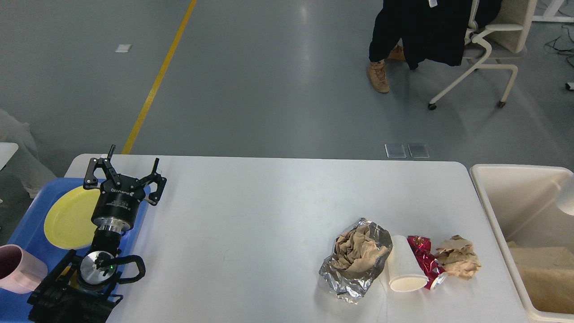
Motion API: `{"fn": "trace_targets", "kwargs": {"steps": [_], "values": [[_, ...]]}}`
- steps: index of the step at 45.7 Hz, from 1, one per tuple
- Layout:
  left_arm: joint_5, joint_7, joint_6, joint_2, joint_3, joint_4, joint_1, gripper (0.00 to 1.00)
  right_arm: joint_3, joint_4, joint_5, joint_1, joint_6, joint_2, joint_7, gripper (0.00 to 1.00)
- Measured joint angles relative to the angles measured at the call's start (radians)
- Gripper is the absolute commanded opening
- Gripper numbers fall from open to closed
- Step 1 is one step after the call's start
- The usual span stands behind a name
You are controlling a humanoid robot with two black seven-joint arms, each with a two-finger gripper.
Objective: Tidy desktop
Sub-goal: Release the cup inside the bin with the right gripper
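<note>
Left arm: enters from the lower left corner, rising over the blue tray (27, 215), wrist straight, claw (133, 167) at its far end pointing toward the far edge of the tabletop (251, 211). Claw state: fingers spread wide, holding nothing. Position: above the tray's right rim and the right edge of the yellow plate (67, 220); it touches neither.

Right arm: not in view.

Tabletop: white, rounded corners, fills the lower middle of the view; its bare central stretch lies to the right of the claw.

Tray contents: yellow plate, flat; pink cup (18, 269) at the near left, partly cut by the view's edge.

Litter, near right part of tabletop, well apart from the claw, in a row left to right:
- crumpled foil (341, 278) with brown paper (358, 251) in it
- white paper cup (406, 264) lying on its side, mouth toward the near edge, touching the foil
- red wrapper (426, 260), just beside the cup
- second wad of brown paper (459, 256), beside the wrapper

Cream bin (497, 197): just beyond the tabletop's right end, some brown paper inside.
</note>
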Motion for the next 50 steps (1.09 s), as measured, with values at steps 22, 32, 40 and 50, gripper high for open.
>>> {"fn": "trace_targets", "kwargs": {"steps": [22,32,40,50], "values": [[0.000,0.000,0.000,0.000,0.000,0.000,0.000,0.96,0.642,-0.701,0.013,-1.096,-0.180,-0.053,-0.017,0.00],[0.000,0.000,0.000,0.000,0.000,0.000,-0.001,0.96,0.793,-0.973,0.016,-1.371,-0.207,0.095,-0.052,0.00],[0.000,0.000,0.000,0.000,-0.001,0.000,-0.001,0.96,0.859,-1.124,0.017,-1.510,-0.272,0.195,-0.110,0.00],[-0.001,0.000,0.000,0.000,-0.001,0.000,-0.001,0.96,0.882,-1.150,0.007,-1.543,-0.322,0.235,-0.160,0.00]]}}
